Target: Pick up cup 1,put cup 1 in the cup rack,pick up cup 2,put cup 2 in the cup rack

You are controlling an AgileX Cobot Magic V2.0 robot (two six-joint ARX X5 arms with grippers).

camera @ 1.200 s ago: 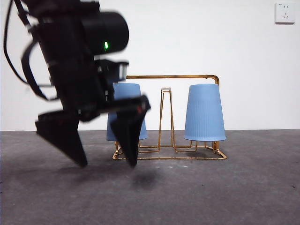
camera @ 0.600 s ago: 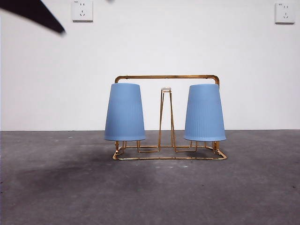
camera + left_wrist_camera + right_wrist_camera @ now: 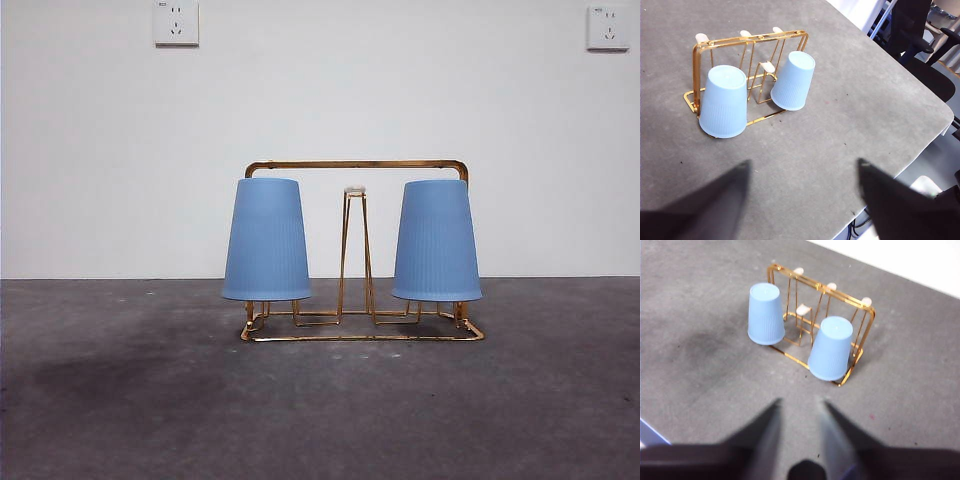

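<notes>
The gold wire cup rack [image 3: 360, 165] stands mid-table. Two pale blue ribbed cups sit upside down on its prongs, one at the left end [image 3: 266, 240] and one at the right end [image 3: 436, 240]. A bare prong [image 3: 354, 192] stands between them. The left wrist view shows the rack [image 3: 747, 41] and both cups [image 3: 724, 102] [image 3: 792, 80] well ahead of my left gripper [image 3: 802, 185], which is wide open and empty. The right wrist view shows the rack [image 3: 862, 315] and cups [image 3: 765, 314] [image 3: 831, 347] ahead of my right gripper [image 3: 800, 404], empty with jaws slightly apart. Neither gripper shows in the front view.
The grey table top [image 3: 320, 400] runs to a white wall with two sockets [image 3: 176, 22] [image 3: 608, 27]. The left wrist view shows the table's rounded edge [image 3: 940, 107] with a black office chair [image 3: 912, 30] beyond it.
The arm that stood in front of the left cup with open jaws has lifted away up and left, out of the front view. The left cup stays on the rack.
</notes>
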